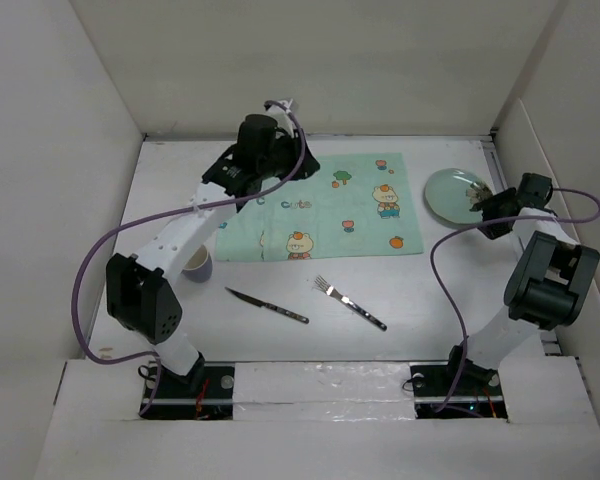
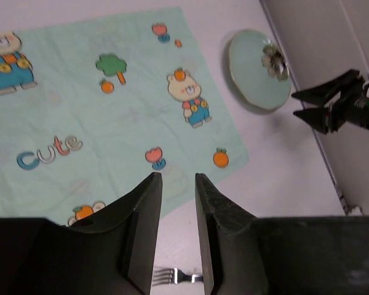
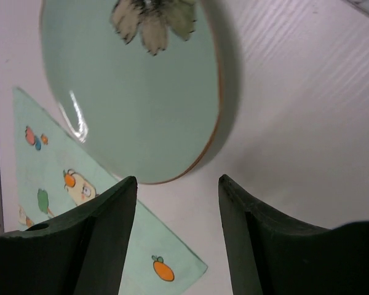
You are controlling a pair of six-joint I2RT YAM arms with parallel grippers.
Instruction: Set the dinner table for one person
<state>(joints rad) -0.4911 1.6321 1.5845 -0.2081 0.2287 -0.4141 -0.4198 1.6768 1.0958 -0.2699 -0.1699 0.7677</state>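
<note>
On the white dinner table (image 1: 430, 300) a mint-green printed placemat (image 1: 325, 205) lies flat at the back. A pale green plate (image 1: 455, 192) with a flower print sits on the table just right of the mat. My right gripper (image 1: 485, 205) hovers at the plate's right rim, open and empty (image 3: 178, 179), with the plate (image 3: 135, 92) just ahead of its fingers. My left gripper (image 1: 272, 160) hangs over the mat's back left part, jaws a little apart with nothing between them (image 2: 178, 177). In front of the mat lie a fork (image 1: 350, 303) and a knife (image 1: 268, 306).
A small pale cup (image 1: 199, 263) stands left of the knife, partly hidden by the left arm. White walls (image 1: 60, 150) enclose the table at left, back and right. Purple cables (image 1: 450, 290) loop beside both arms.
</note>
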